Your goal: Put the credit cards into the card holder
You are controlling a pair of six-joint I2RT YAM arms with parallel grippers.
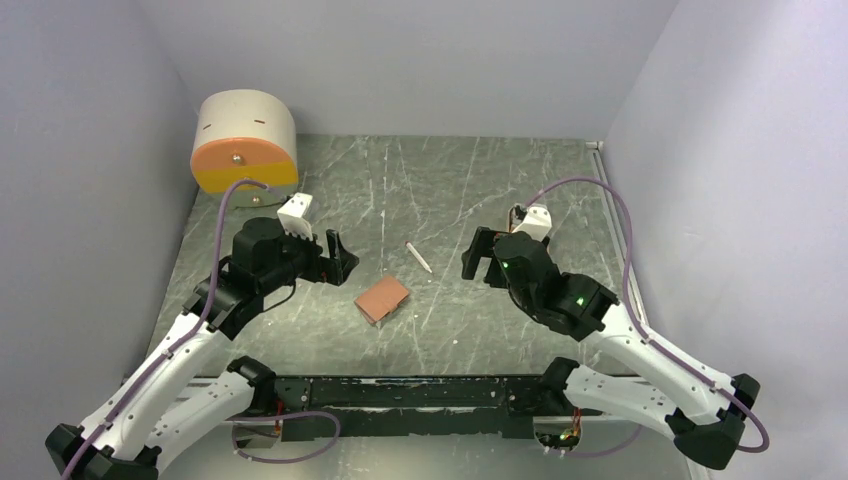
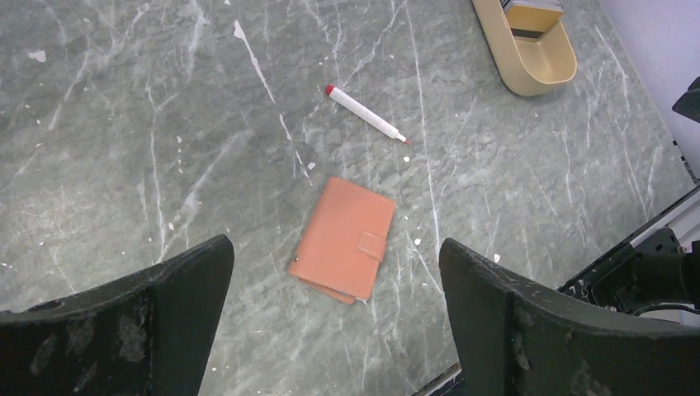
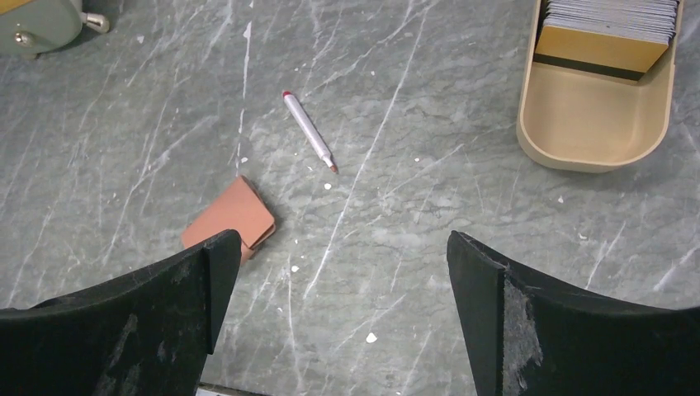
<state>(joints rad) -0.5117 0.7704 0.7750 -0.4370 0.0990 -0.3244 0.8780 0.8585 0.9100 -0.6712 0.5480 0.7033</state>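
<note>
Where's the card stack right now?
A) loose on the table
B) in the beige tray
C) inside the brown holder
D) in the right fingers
B: the credit cards sit stacked at one end of the beige tray; the card holder lies closed, apart from it.

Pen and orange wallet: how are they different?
The pen is thin and white with a red cap; the orange wallet is flat, wide and closed. The pen lies farther back on the table; the orange wallet lies nearer the front. Both lie flat, untouched.
</note>
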